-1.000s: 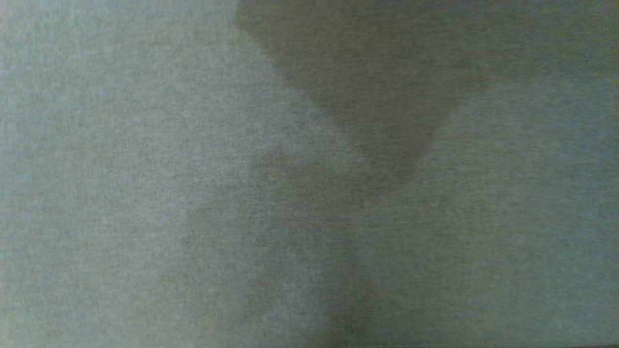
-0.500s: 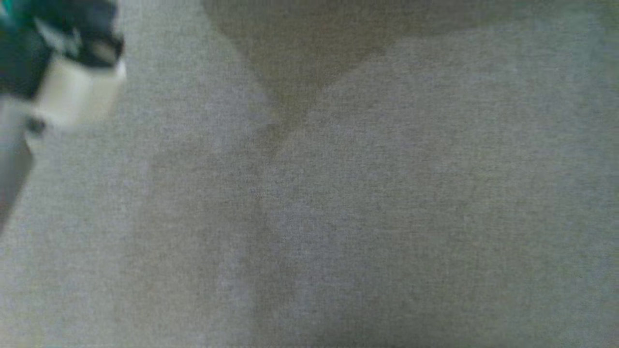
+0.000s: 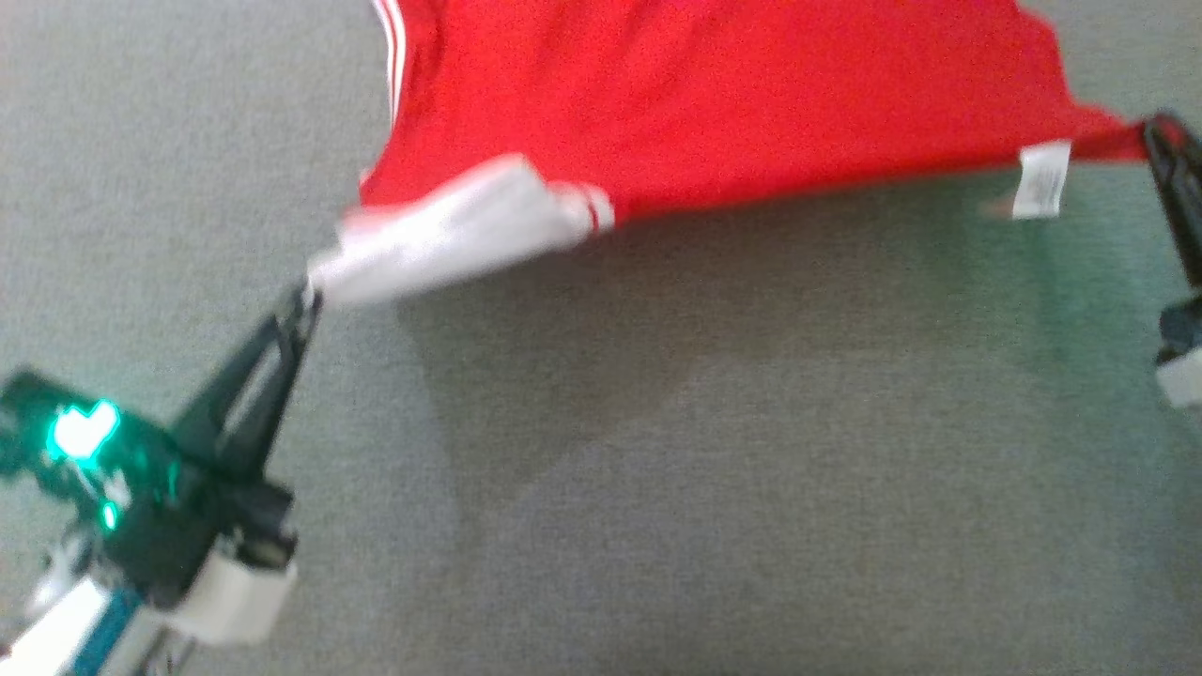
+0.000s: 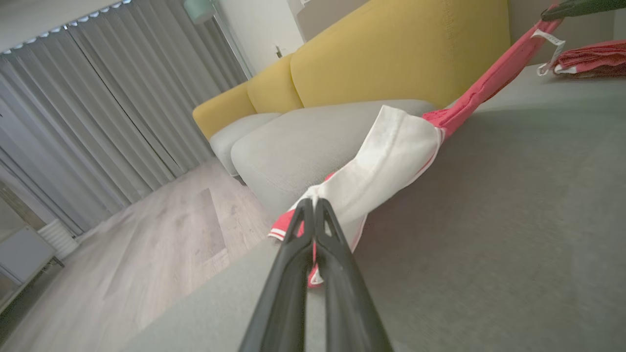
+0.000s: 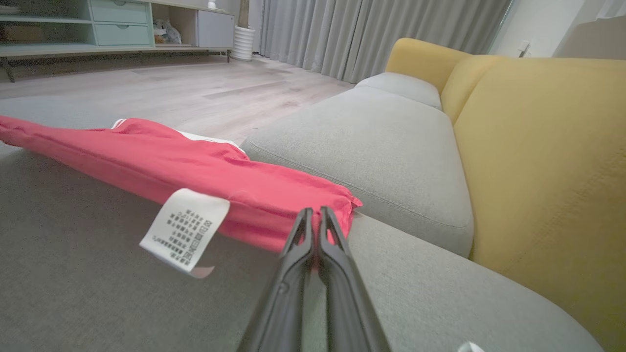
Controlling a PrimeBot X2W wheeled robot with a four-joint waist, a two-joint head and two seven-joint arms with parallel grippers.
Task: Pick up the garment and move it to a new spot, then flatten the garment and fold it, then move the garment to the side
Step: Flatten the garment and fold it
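Stretched taut above the grey cushion (image 3: pixel 751 469), a red garment (image 3: pixel 732 94) with thin white stripes, pinched at what looks like a white sleeve (image 3: pixel 451 235) and at the opposite corner, care label (image 3: pixel 1040 178) dangling

A yellow sofa (image 5: pixel 538 146) with grey cushions (image 5: pixel 381 142), grey curtains (image 4: pixel 98 98), wood floor (image 5: pixel 195 88), perhaps a sideboard (image 5: pixel 122 24)

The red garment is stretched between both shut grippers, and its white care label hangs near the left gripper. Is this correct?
Not quite: the care label hangs near the right gripper, as the right wrist view shows. The rest holds: the red garment is stretched between both shut grippers, the left gripper pinching its white part.
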